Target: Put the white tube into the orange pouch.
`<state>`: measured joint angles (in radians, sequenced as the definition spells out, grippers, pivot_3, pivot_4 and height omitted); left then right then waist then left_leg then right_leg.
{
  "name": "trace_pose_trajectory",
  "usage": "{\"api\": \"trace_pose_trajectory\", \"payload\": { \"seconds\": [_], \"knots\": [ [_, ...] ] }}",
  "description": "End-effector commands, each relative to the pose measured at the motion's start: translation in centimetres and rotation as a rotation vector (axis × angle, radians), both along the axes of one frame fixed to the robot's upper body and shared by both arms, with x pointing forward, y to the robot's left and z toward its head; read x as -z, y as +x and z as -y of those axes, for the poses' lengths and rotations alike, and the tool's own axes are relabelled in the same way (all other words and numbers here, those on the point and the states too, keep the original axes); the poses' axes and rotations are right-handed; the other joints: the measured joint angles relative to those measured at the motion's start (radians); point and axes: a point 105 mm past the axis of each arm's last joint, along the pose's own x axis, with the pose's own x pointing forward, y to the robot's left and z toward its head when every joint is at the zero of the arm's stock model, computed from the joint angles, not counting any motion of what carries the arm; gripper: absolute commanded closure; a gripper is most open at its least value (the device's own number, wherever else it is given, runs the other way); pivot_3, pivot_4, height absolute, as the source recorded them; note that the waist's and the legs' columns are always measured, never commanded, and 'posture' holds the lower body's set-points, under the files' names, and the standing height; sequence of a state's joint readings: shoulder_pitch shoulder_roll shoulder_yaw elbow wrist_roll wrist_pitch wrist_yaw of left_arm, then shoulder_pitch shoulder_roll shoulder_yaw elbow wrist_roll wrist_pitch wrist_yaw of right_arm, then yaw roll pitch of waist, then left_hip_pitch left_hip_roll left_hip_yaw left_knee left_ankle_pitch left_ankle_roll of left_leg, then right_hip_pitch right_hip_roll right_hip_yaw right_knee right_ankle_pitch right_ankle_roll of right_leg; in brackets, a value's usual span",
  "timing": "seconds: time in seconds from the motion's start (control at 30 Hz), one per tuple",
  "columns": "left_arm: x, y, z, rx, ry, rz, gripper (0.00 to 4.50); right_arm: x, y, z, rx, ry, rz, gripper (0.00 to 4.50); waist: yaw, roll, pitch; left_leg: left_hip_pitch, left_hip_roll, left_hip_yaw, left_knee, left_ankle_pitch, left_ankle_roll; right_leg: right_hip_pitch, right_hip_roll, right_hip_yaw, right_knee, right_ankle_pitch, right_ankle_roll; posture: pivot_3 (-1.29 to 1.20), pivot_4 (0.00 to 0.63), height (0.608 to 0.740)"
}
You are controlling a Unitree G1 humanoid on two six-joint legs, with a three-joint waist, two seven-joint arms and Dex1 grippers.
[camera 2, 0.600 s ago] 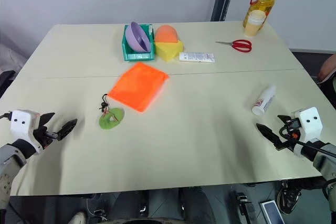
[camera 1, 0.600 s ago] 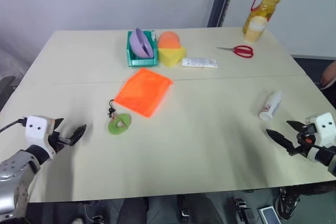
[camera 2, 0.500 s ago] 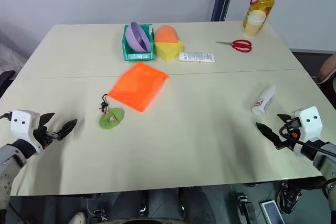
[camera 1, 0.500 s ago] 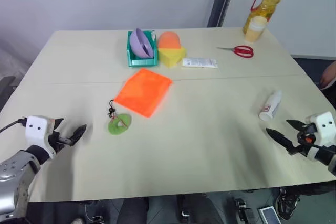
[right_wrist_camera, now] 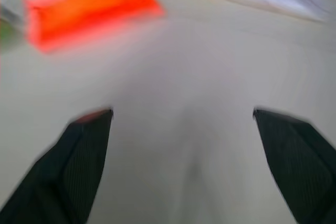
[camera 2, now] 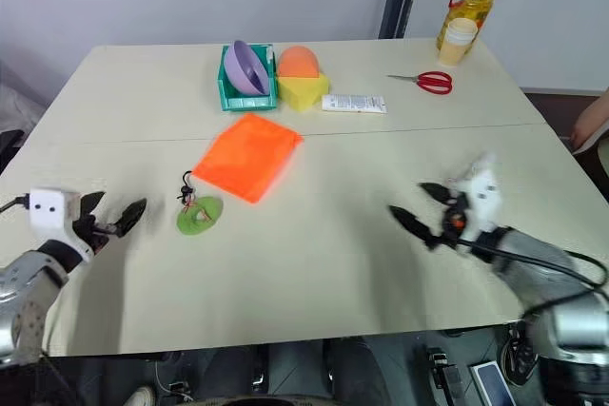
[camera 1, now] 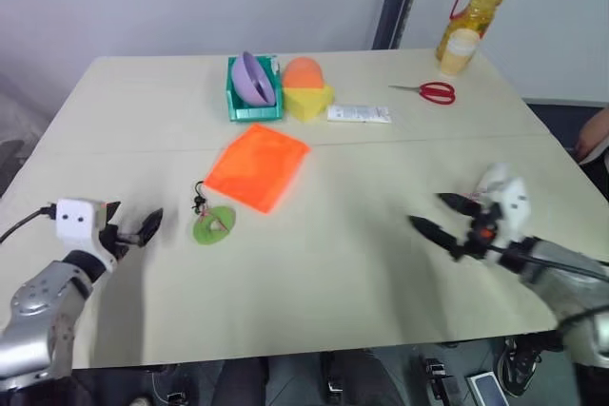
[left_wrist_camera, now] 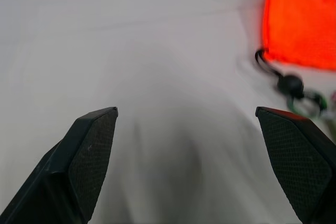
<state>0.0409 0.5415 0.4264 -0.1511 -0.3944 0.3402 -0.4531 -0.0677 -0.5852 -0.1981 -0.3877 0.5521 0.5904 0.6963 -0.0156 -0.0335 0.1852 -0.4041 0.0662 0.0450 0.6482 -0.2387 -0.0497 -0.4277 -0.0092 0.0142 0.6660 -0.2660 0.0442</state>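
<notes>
On the pale beige desk (camera 1: 333,273), the flat bright orange fabric pouch (camera 1: 257,165) lies left of the middle. Its thin dark drawstring cord (camera 1: 202,202) trails toward the near edge to a small green disc (camera 1: 216,225) just beside it.

The left claw (camera 1: 133,218) hangs low over the near left of the desk, its two black fingers spread apart with nothing between them. It is well apart from the pouch and near the disc. In the left wrist view the cord and a corner of the pouch lie ahead of the parted fingers (left_wrist_camera: 89,150).

The right claw (camera 1: 425,210) is over the near right part of the desk, pointing toward the middle, its fingers also spread wide and empty. Its picture is smeared. A white blur sits at the wrist behind it, and the small white tube with the red band cannot be told apart from the wrist's own white block there.

Along the far side stand a teal plastic bin (camera 1: 255,106) holding a purple bowl (camera 1: 249,78) and an orange-and-yellow foam-like block (camera 1: 306,90). To the right of these lie a long flat white squeeze tube (camera 1: 359,114) and red-handled scissors (camera 1: 430,92). At the far right corner stand a bottle of yellow oil (camera 1: 476,2) and a pale cup (camera 1: 459,51).
</notes>
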Motion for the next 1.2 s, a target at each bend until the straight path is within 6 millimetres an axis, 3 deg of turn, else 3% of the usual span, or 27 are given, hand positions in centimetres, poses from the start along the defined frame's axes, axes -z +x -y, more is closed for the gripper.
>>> {"api": "trace_pose_trajectory", "payload": {
  "seconds": [0.03,0.2,0.43,0.67,0.8,0.93,1.2],
  "knots": [
    [-1.8,0.6,1.0,0.019,0.045,0.080,0.00,-1.3,0.5,-3.9,-0.055,0.043,0.043,0.08,0.003,0.000,0.000,-0.001,0.000,0.000,0.000,0.000,0.000,0.000,0.000,0.000,0.000,0.000,0.001,0.00,0.150,0.726],
    [-2.9,1.7,1.9,0.072,0.065,0.122,0.00,-0.1,1.6,-6.9,-0.063,0.034,0.012,0.08,0.008,-0.002,-0.001,-0.003,-0.001,0.000,0.000,0.000,0.000,-0.001,-0.001,0.000,0.000,0.000,0.000,0.00,0.150,0.726],
    [-5.4,4.2,5.5,0.346,0.414,0.193,0.00,0.1,1.6,-9.2,-0.112,0.049,0.034,0.08,0.006,-0.003,-0.002,-0.002,-0.002,0.000,0.000,0.000,0.000,-0.001,0.000,0.000,0.000,0.000,0.000,0.00,0.150,0.726],
    [-3.7,7.0,7.5,0.615,0.594,0.131,0.00,-0.1,1.6,-10.3,-0.131,0.063,0.050,0.08,0.003,-0.003,-0.002,-0.003,-0.002,0.001,0.000,0.000,0.000,-0.002,0.000,-0.001,0.000,0.001,0.002,0.00,0.150,0.726],
    [-2.6,8.2,7.6,0.713,0.656,0.070,0.00,-0.2,1.7,-10.4,-0.120,0.072,0.061,0.08,0.003,-0.003,-0.002,-0.003,-0.002,0.001,0.000,0.000,0.000,-0.003,0.001,-0.002,0.000,0.001,0.002,0.00,0.150,0.726],
    [-2.9,10.4,8.5,0.773,0.711,0.043,0.00,0.1,1.5,-10.8,-0.106,0.082,0.069,0.08,0.008,-0.003,-0.002,-0.004,-0.002,0.001,0.001,0.000,0.000,-0.003,0.001,-0.003,0.000,0.002,0.004,0.00,0.150,0.726],
    [-2.3,10.9,9.7,0.923,0.828,-0.017,0.00,0.2,1.5,-10.8,-0.072,0.094,0.083,0.08,0.000,-0.003,-0.002,-0.005,-0.003,0.002,0.001,-0.001,0.001,-0.004,0.000,-0.002,-0.001,0.003,0.006,0.00,0.150,0.726]
  ]
}}
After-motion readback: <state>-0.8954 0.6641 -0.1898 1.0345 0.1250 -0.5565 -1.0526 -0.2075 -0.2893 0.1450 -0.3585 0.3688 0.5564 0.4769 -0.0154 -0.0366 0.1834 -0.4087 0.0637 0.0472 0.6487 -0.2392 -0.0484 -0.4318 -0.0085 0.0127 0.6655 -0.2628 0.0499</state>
